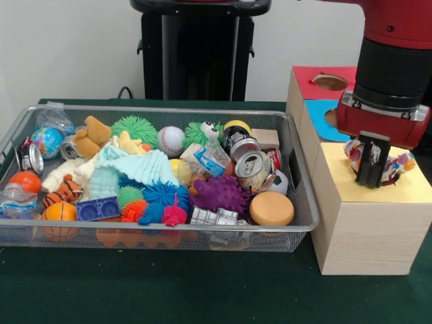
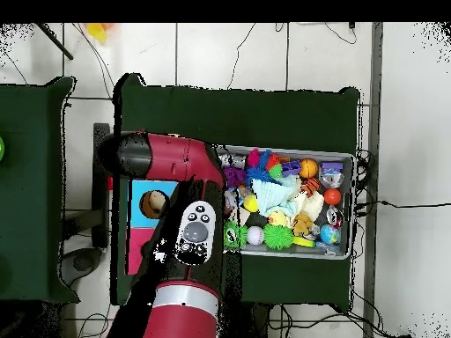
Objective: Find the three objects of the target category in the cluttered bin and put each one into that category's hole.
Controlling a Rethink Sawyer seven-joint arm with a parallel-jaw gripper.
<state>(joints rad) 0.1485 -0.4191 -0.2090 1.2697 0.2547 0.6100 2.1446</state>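
Note:
My gripper (image 1: 372, 181) hangs over the yellow-surround hole (image 1: 412, 187) on the nearest pale wood box, at the right of the front view. Its fingers are close together, and a white dotted fabric piece (image 1: 403, 162) bulges out on both sides of them at the mouth of the hole. The wire mesh bin (image 1: 162, 109) lies to the left, full of toys. I see no other dotted fabric in it. In the overhead view the arm (image 2: 189, 229) covers the gripper and the yellow hole, and the bin (image 2: 350, 207) lies to its right.
Behind the yellow box are a blue-surround hole (image 1: 322, 116) and a red-surround hole (image 1: 329, 82). The bin holds a mint knitted cloth (image 1: 138, 167), spiky rubber balls (image 1: 219, 194), cans (image 1: 255, 170), a baseball (image 1: 171, 140) and a plush bear (image 1: 91, 137).

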